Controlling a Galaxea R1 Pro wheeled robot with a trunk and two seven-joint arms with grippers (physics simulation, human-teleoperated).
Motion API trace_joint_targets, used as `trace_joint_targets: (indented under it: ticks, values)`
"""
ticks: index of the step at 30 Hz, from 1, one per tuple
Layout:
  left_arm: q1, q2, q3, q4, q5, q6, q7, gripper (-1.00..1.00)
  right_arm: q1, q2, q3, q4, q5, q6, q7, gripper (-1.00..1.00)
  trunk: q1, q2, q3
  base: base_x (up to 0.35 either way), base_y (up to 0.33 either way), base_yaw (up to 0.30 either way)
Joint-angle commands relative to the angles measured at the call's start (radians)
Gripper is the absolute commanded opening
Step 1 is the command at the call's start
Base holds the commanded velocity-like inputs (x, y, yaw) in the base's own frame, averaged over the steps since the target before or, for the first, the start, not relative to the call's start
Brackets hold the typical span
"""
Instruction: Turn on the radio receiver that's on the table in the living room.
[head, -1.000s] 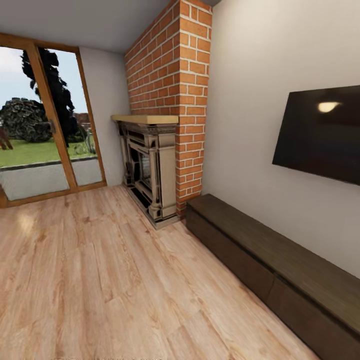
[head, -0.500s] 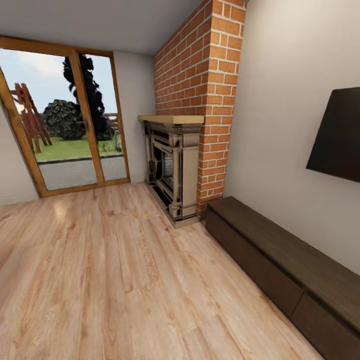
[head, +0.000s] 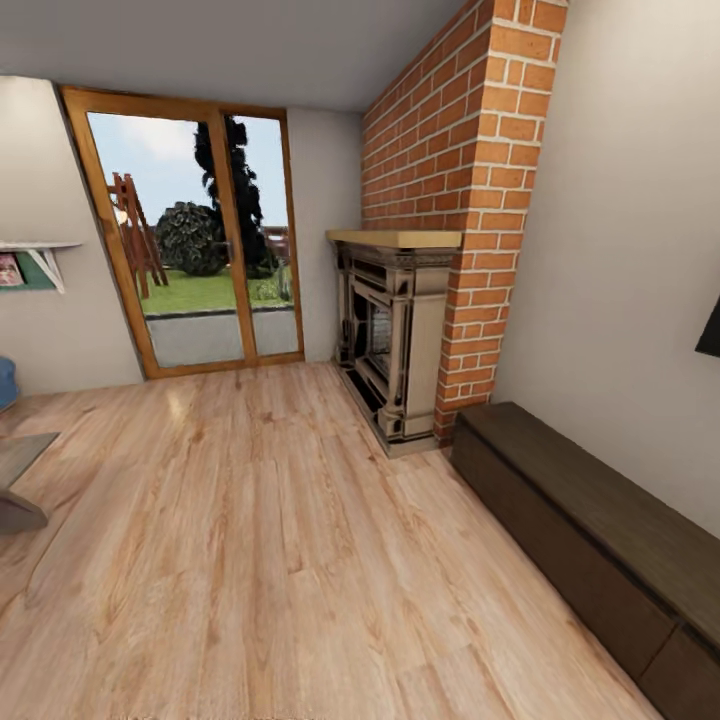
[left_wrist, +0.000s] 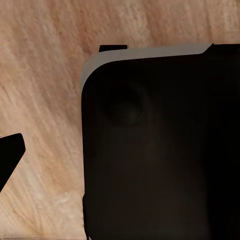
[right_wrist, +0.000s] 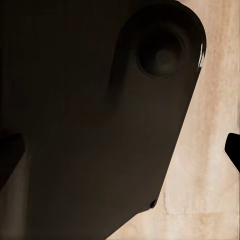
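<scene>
- Panning left since a second ago, the head camera has slid the whole room across the picture: the wall screen (head: 710, 335) is down to a dark sliver at the right edge, and the glass door (head: 195, 235) now stands fully in sight.
- Newly in sight at the far left: a white wall shelf (head: 35, 250) with something green and red under it, a bit of blue (head: 6, 380) at the edge, and a grey glossy corner (head: 18, 470) low on the floor, which may be the table; too little shows to be sure.
- No red radio can be made out in these pictures.
- A brick chimney (head: 470, 200) rises to the ceiling, with a fireplace (head: 392, 335) under a pale wooden mantel; its firebox looks dark and what is inside cannot be told.
- A long dark wooden bench (head: 590, 530) runs along the right wall, its top bare.
- Light wood floor (head: 250, 540) spreads across the middle.
- Both wrist cameras look at that floor past dark robot housing (left_wrist: 160, 150), (right_wrist: 95, 120); only dark finger tips (left_wrist: 9, 155), (right_wrist: 233, 147) show at the edges.
- Whether either gripper is apart or together, I cannot tell.
</scene>
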Motion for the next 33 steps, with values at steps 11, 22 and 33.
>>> trace_joint_targets:
  ticks: [11,22,33]
  values:
    - [0.000,0.000,0.000,0.000,0.000,0.000,0.000,1.00,0.000,-0.001,0.000,0.000,0.000,0.000,0.000,1.00,0.000,0.000,0.000,0.000,0.000,0.300]
    - [0.000,0.000,0.000,0.000,0.000,0.000,0.000,1.00,0.000,0.000,0.001,0.000,0.001,0.000,0.000,1.00,0.000,0.000,0.000,0.000,0.000,0.300]
    - [0.000,0.000,0.000,0.000,0.000,0.000,0.000,1.00,0.000,0.000,0.001,0.000,0.001,0.000,0.000,1.00,0.000,0.000,0.000,0.000,0.000,0.300]
